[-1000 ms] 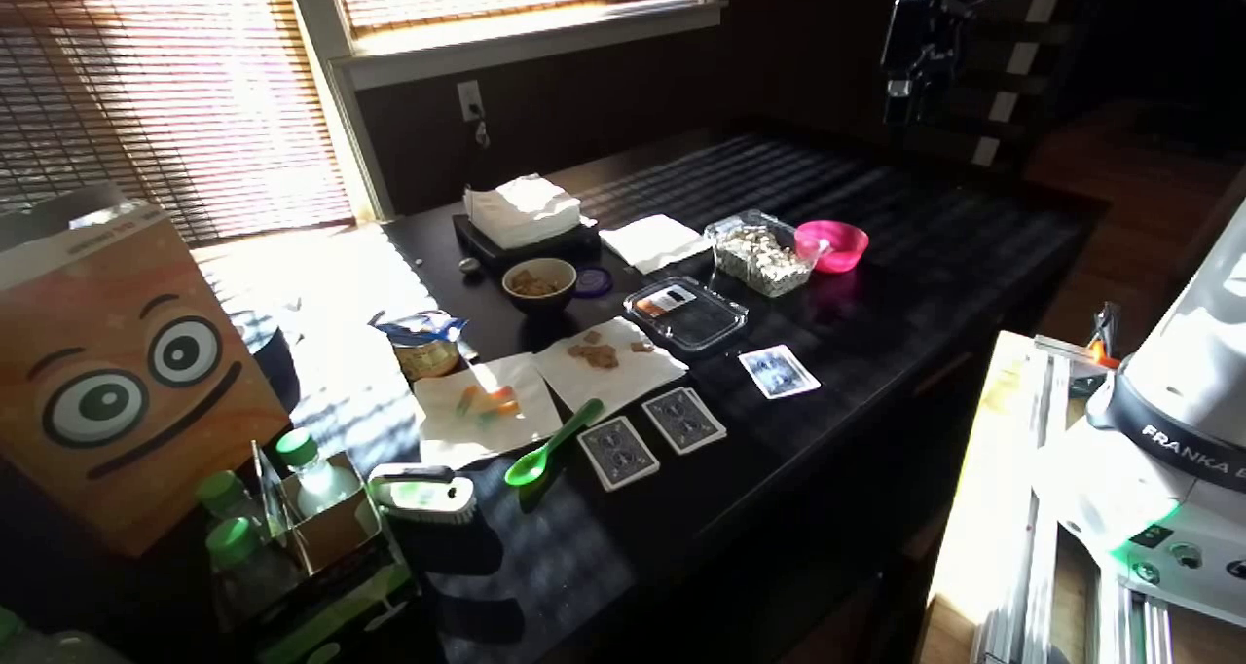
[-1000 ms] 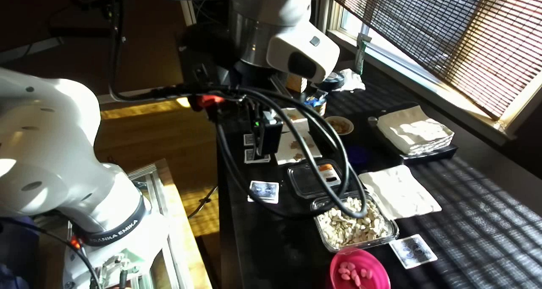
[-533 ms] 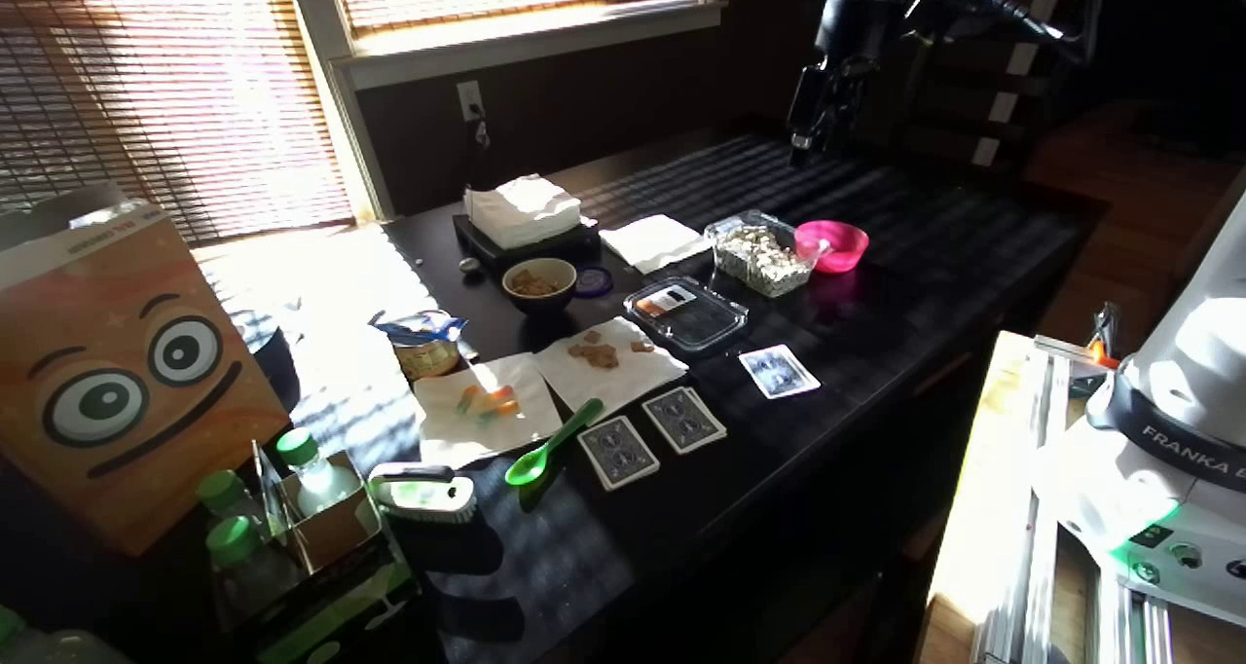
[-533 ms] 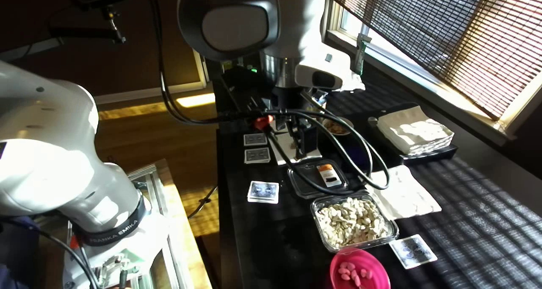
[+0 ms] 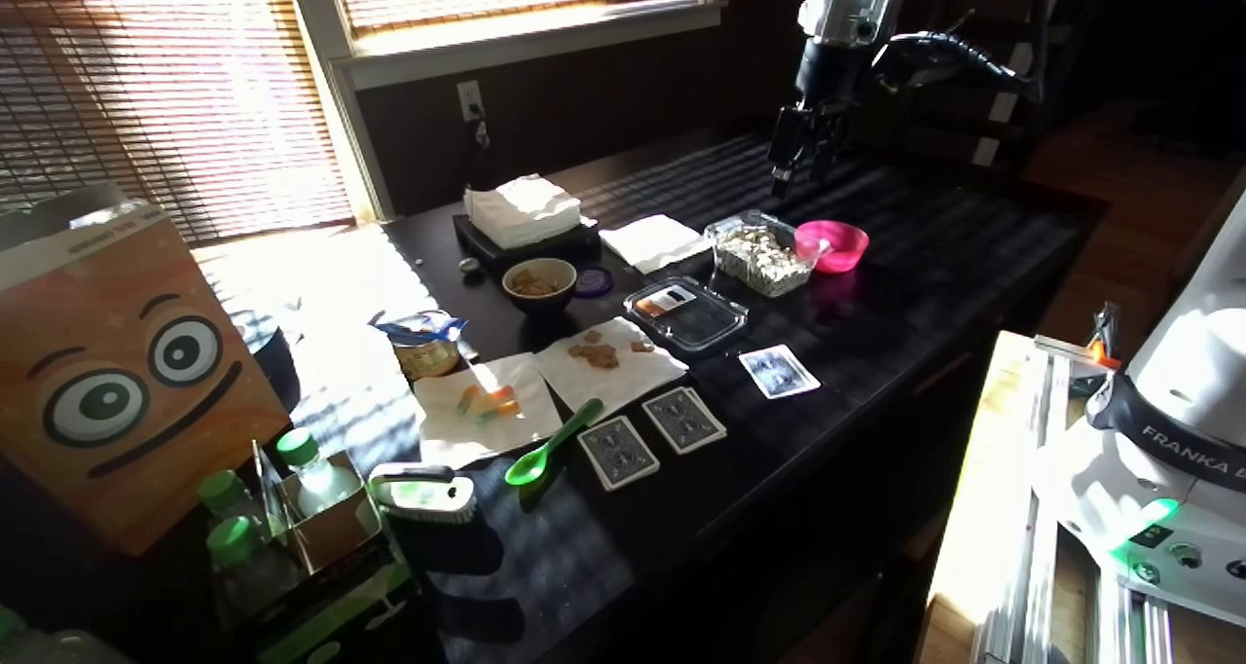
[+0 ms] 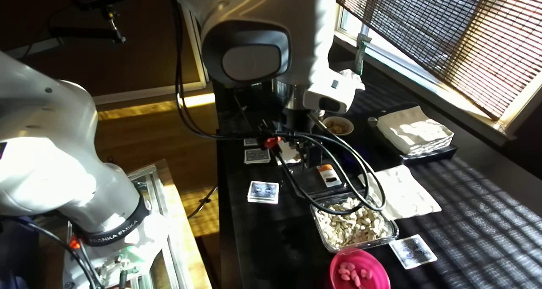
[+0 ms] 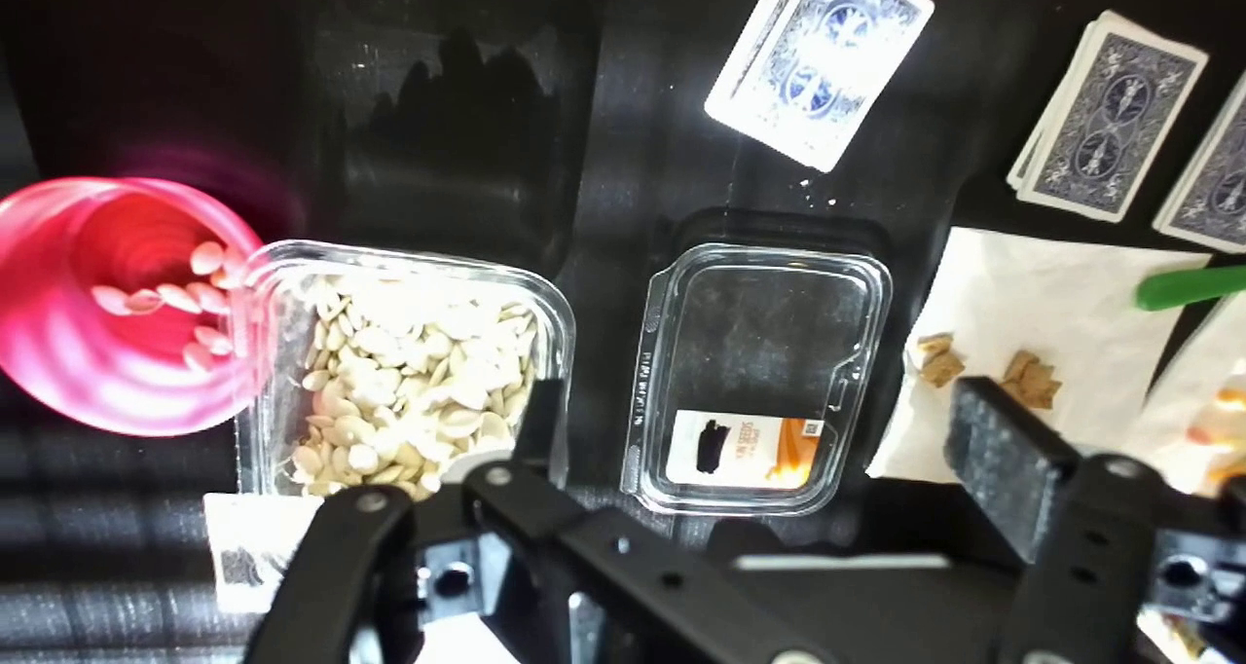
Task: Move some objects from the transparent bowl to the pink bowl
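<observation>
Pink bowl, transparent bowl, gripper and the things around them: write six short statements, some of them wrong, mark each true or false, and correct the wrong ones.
1. The transparent bowl holds pale seeds. True.
2. The clear lid covers the transparent bowl. False: the clear lid lies beside it.
3. The pink bowl stands next to the transparent bowl. True.
4. The gripper is open. True.
5. The pink bowl is empty. False: a few seeds lie inside.
6. The green spoon stands in the pink bowl. False: the green spoon lies beside playing cards.
</observation>
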